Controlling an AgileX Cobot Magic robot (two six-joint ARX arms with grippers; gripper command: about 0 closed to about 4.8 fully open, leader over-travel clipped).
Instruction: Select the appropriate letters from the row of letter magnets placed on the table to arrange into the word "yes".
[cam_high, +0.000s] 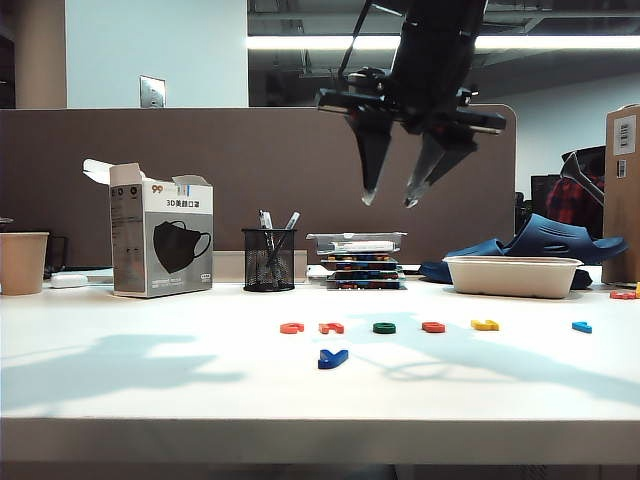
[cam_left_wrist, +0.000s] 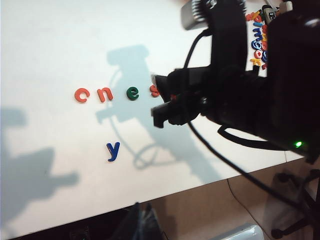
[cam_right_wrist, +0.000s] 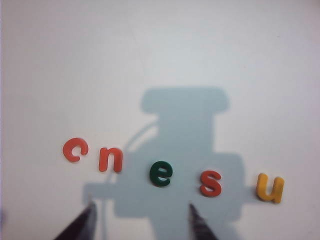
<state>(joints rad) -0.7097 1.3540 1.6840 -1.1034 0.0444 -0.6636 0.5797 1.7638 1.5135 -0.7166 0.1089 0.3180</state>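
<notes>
Wide plain white table — row of tiny flat plastic letter magnets: orange-red "c", orange-red "n", green rounded "e", red "s", yellow "u", light-blue letter. Dark blue "y" lies apart, nearer the front edge, below the "n".

Right gripper — high above the row, fingers spread, nothing between them.

Left gripper — shut, nothing between them.
</notes>
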